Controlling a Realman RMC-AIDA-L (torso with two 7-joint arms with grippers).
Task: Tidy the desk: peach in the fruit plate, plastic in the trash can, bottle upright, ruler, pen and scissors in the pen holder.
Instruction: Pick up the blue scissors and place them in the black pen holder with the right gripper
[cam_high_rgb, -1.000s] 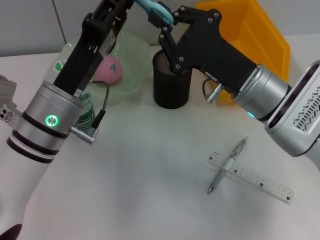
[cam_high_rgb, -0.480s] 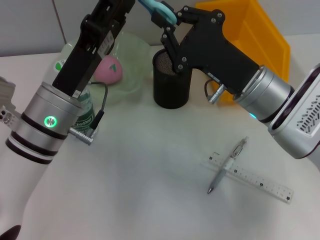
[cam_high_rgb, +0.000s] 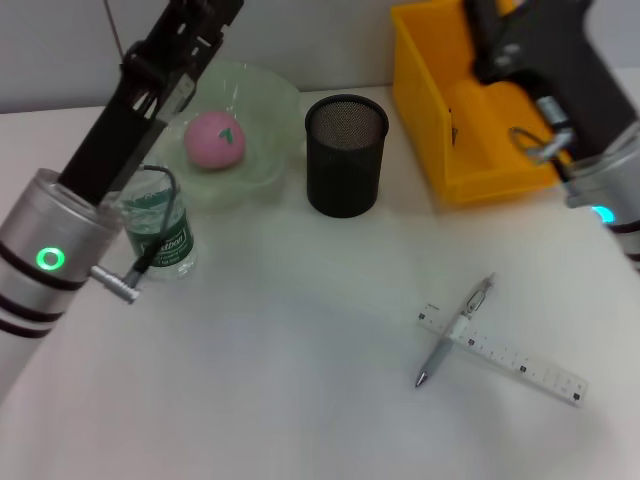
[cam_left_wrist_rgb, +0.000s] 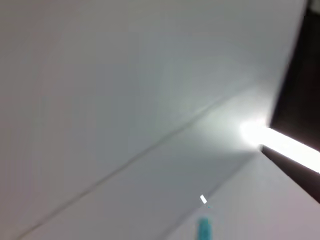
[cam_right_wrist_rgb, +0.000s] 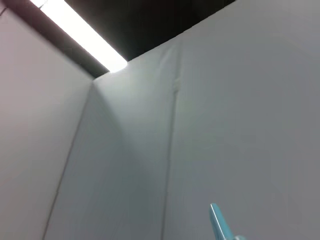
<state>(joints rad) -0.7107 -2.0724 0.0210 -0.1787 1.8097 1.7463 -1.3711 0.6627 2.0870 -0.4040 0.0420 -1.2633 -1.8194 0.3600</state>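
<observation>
Scissors (cam_right_wrist_rgb: 220, 225): only a light blue tip shows, at the edge of the right wrist view against a pale wall; a similar blue piece (cam_left_wrist_rgb: 203, 227) appears in the left wrist view. The right gripper holds them.

Left arm (cam_high_rgb: 110, 150): raised over the left side of the desk, its gripper out of the head view at the top edge. Grip state cannot be told.

Right arm (cam_high_rgb: 545, 70): raised over the yellow trash can (cam_high_rgb: 440, 130), its gripper also beyond the top edge. The gripper is closed on the scissors.

Peach (cam_high_rgb: 214, 139): lying in the green fruit plate (cam_high_rgb: 270, 100), just beside the left arm's forearm.

Bottle (cam_high_rgb: 158, 232): standing upright close under the left arm's wrist, near the fruit plate.

Pen holder (cam_high_rgb: 345, 155): black mesh cup, between the two arms, beside the trash can. Nothing shows above its rim.

Pen (cam_high_rgb: 452, 333): lying on the desk, well below the right arm, crossing over the ruler (cam_high_rgb: 510, 356) and touching it.
</observation>
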